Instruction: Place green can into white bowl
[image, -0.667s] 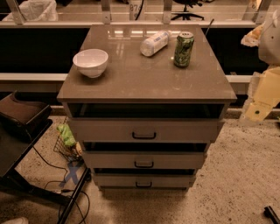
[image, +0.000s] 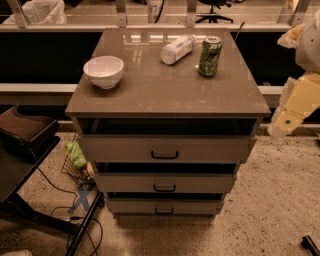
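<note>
Task is not yet starting. Gripper (image: 281, 124) is hanging at the right, off the cabinet (image: 165, 97) and well apart from both items; it is open. Bowl (image: 104, 71) is sitting empty at left. Can (image: 210, 56) is standing upright far right, just beside a bottle (image: 177, 49). Grasp, carry and drop are all remaining.

The green can (image: 210, 56), upper right of centre, is green with pale swirls and a silver top; the white bowl (image: 104, 71) at upper left is plain glossy white. The cabinet top (image: 165, 92) is grey-brown, and the gripper (image: 310, 244) shows as a pale cream hand at the right edge.
</note>
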